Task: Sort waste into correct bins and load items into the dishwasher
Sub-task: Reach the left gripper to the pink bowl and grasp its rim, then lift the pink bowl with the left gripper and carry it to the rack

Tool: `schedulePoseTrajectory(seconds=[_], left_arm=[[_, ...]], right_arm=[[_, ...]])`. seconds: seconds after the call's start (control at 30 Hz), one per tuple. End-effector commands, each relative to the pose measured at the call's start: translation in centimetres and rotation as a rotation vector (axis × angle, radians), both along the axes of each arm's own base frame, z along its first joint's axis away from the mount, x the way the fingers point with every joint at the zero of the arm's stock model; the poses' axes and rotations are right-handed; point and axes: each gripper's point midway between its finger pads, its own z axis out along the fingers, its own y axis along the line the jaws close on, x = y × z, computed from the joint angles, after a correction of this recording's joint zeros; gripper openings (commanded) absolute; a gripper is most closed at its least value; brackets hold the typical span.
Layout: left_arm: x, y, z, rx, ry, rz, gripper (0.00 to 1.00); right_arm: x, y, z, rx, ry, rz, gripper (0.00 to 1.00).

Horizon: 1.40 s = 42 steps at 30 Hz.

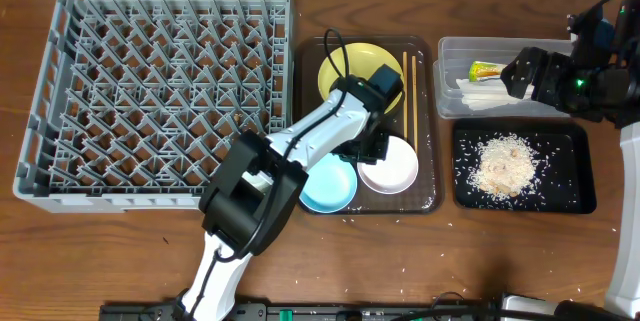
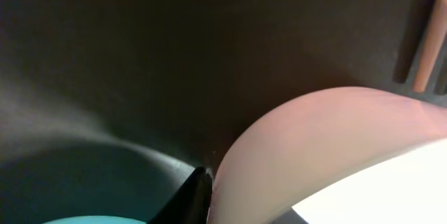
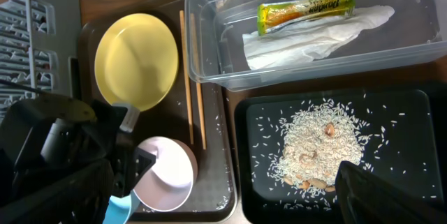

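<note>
Overhead, dish rack [image 1: 150, 101]: fills the table's left side; its right edge is just beside the brown tray.
Brown tray [image 1: 425, 186]: centre, holding the plate, both bowls and the chopsticks; only narrow gaps to the bins on its right.
Table [image 1: 480, 261]: a strip of bare wood along the near edge, with a few stray grains.
Black tray [image 1: 570, 146]: near right; rice heap [image 1: 505, 166] in the middle, loose grains out to the rims.
Clear tub [image 1: 445, 81]: just behind the black tray, long side running left-right.
Yellow plate [image 1: 345, 73]: far end of the brown tray, partly under the left arm.
White bowl [image 1: 392, 169]: upright at the tray's near right.
Light blue bowl [image 1: 330, 186]: just left of the white bowl.
Left gripper [image 1: 372, 146]: low at the white bowl's far-left rim; one dark fingertip [image 2: 190, 197] shows beside the rim; pinching or not, cannot tell.
Right gripper [image 1: 518, 76]: over the clear tub, fingers spread, holding nothing.
White paper [image 3: 314, 35]: crumpled in the tub.
Chopsticks [image 1: 408, 81]: side by side, long axis far-to-near along the tray's right edge.
Wrapper [image 1: 487, 69]: on the paper, long axis along the tub's length, slightly tilted.
</note>
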Motion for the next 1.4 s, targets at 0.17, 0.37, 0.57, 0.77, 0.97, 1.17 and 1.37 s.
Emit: schedulePoseTrajectory(seconds=[0.17, 0.37, 0.57, 0.77, 0.97, 1.17, 1.37], left_arm=[[-0.8, -1.0, -0.9, -0.011, -0.004, -0.03, 0.08], [-0.2, -0.9, 0.4, -0.039, -0.026, -0.014, 0.07], [1.4, -0.3, 9.3, -0.165, -0.197, -0.045, 0.07], [4.5, 7.5, 13.0, 0.06, -0.379, 0.062, 0.08], [9.5, 20.7, 16.1, 0.494, -0.6, 0.306, 0.07], [11.7, 29.0, 23.3, 0.954, -0.906, 0.5, 0.07], [13.0, 31.5, 26.0, 1.144, -1.018, 0.579, 0.08]], right_arm=[[0.0, -0.2, 0.3, -0.001, -0.007, -0.009, 0.99], [0.0, -0.2, 0.3, -0.001, -0.007, -0.009, 0.99], [0.0, -0.2, 0.3, -0.001, -0.007, -0.009, 0.99], [0.0, -0.2, 0.3, -0.001, -0.007, -0.009, 0.99], [0.0, -0.2, 0.3, -0.001, -0.007, -0.009, 0.99], [0.0, -0.2, 0.3, -0.001, -0.007, -0.009, 0.99], [0.0, -0.2, 0.3, -0.001, -0.007, -0.009, 0.99]])
